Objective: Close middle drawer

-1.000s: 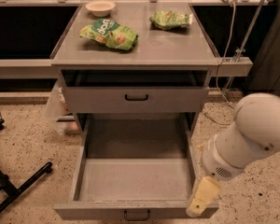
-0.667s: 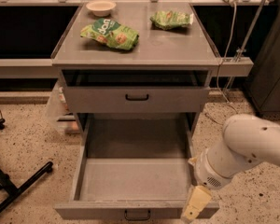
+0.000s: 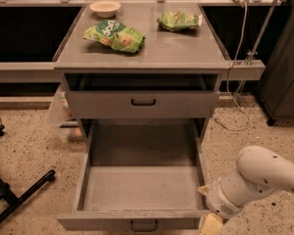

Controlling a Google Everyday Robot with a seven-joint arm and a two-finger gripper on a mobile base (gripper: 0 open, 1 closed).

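The middle drawer is pulled far out of the grey cabinet. Its long shallow grey tray is empty. Its flat front lies at the bottom edge of the view, with a small black bar handle. My gripper is at the bottom right, just beside the right end of the drawer front and partly cut off by the frame edge. The white arm reaches in from the right. Above, the top drawer stands slightly open. The lowest drawer is hidden.
On the cabinet top lie a white bowl and two green snack bags. Black stand legs are on the floor at left. A cable and a dark cabinet are at right.
The arm has swung lower and further toward the bottom right, and the gripper has dropped to the right end of the middle drawer's front. The drawer has not moved.
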